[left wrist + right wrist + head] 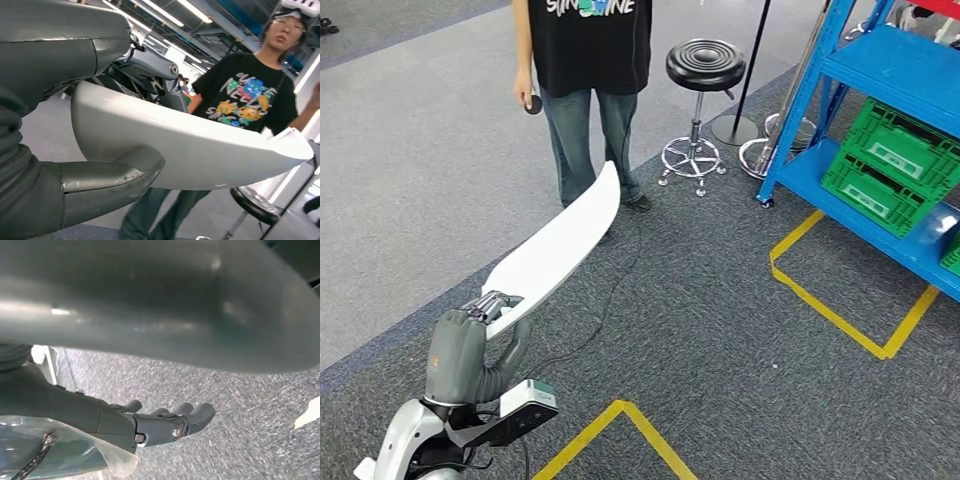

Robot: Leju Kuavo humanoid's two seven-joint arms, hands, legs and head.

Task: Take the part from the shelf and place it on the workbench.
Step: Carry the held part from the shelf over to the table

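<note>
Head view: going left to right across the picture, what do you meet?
Left robot hand gripping the long white part → person → black round stool → blue shelf → green crates.

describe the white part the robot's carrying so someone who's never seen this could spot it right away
Start from the dark grey carpet in front of the blue shelf. At lower left the robot's left hand grips one end of the white part, which stretches up toward the person in jeans. It is the long, smooth, glossy white blade-like panel tapering to a rounded tip, unlike the green crates or black stool.
</note>
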